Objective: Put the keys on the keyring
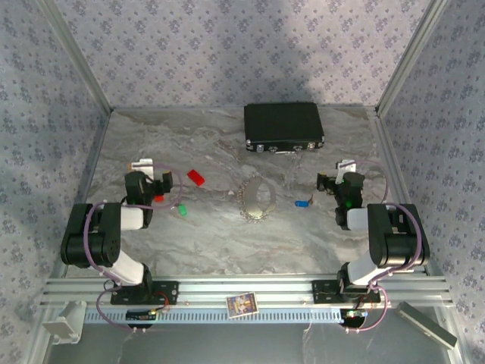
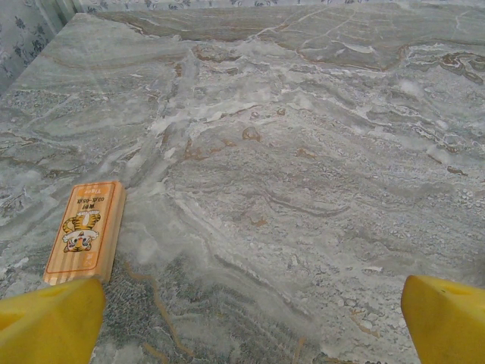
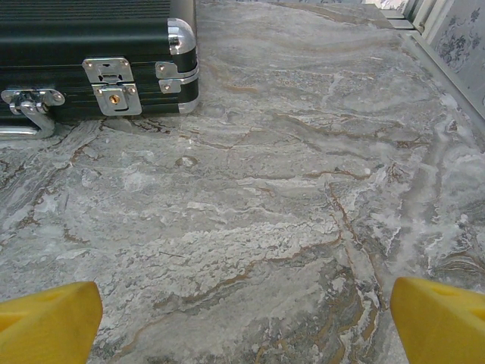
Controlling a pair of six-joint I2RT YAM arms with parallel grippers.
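Top external view showed the left fingers (image 2: 49, 322) wide and empty, the green key (image 1: 182, 210) near them, the keyring (image 1: 256, 199) lying mid-way across the desk (image 1: 227, 243), the blue key (image 1: 301, 203) beyond it, then the right fingers (image 3: 49, 318) equally wide and empty. Picking had not begun; next, I judged, came a precise pinch on one tiny key.
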